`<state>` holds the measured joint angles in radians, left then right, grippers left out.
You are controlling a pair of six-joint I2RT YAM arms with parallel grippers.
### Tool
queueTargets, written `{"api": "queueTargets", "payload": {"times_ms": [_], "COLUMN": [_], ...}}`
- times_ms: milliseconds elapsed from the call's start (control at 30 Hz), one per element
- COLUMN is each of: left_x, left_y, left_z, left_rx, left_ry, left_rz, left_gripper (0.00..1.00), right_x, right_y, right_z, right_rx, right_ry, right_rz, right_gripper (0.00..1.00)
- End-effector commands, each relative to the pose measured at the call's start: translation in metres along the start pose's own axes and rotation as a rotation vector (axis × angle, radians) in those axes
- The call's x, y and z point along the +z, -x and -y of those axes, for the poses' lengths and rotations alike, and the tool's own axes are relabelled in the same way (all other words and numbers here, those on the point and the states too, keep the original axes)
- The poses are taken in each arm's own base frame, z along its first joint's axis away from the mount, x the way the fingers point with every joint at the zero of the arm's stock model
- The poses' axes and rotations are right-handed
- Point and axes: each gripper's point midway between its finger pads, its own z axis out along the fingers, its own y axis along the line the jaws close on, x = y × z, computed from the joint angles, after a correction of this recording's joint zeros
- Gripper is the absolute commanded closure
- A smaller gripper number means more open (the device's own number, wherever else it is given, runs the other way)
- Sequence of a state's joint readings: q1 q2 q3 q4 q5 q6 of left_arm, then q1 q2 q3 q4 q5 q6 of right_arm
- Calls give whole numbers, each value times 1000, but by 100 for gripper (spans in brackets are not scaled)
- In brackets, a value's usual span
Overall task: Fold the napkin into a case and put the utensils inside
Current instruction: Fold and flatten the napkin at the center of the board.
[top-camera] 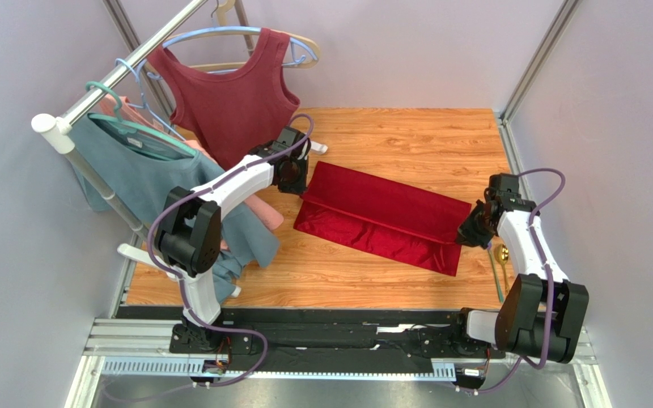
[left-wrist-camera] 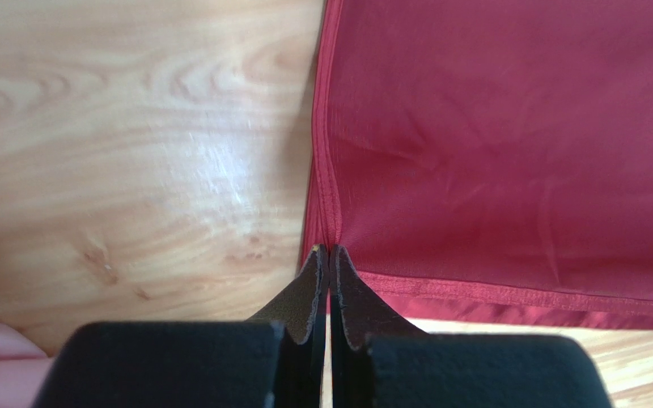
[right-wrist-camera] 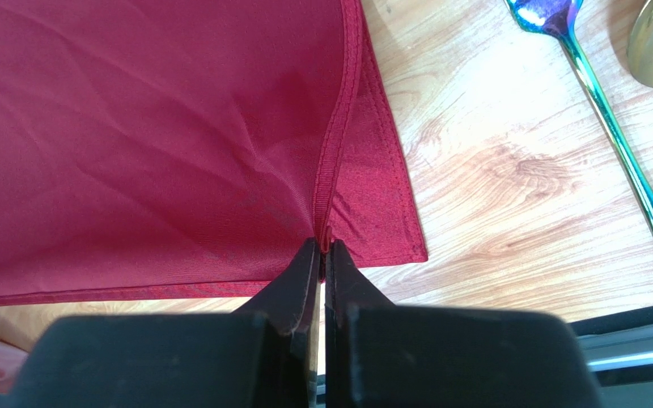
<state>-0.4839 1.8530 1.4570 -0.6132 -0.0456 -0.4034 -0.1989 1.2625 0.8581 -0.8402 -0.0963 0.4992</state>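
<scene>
Crimson napkin lies slantwise on the desk, half folded lengthwise; I pinch its fold at both ends. Utensils lie beside its right end.

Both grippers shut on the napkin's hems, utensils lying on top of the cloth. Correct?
Not quite. The utensils are not on the cloth. They lie on the bare wooden table, beside the napkin's edge, as the right wrist view shows. The rest holds: the left gripper and the right gripper are each shut on a hem.
</scene>
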Motion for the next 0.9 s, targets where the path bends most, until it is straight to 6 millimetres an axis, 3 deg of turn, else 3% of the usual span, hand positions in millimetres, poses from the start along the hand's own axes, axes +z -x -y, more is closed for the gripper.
{"api": "queueTargets", "payload": {"times_ms": [0, 533, 867], "left_x": [-5, 19, 27], "left_y": [1, -33, -51], "left_z": [4, 9, 6], "left_rx": [-28, -64, -65], "left_ry": [-27, -28, -4], "left_rz": [9, -91, -142], "left_gripper": [100, 100, 100], "right_x": [5, 32, 34], "right_y": [7, -12, -20], "right_z": [2, 27, 31], "right_rx": [-17, 62, 102], "right_ry": [-14, -137, -143], "right_rz": [23, -45, -47], "right_gripper": [100, 100, 100]}}
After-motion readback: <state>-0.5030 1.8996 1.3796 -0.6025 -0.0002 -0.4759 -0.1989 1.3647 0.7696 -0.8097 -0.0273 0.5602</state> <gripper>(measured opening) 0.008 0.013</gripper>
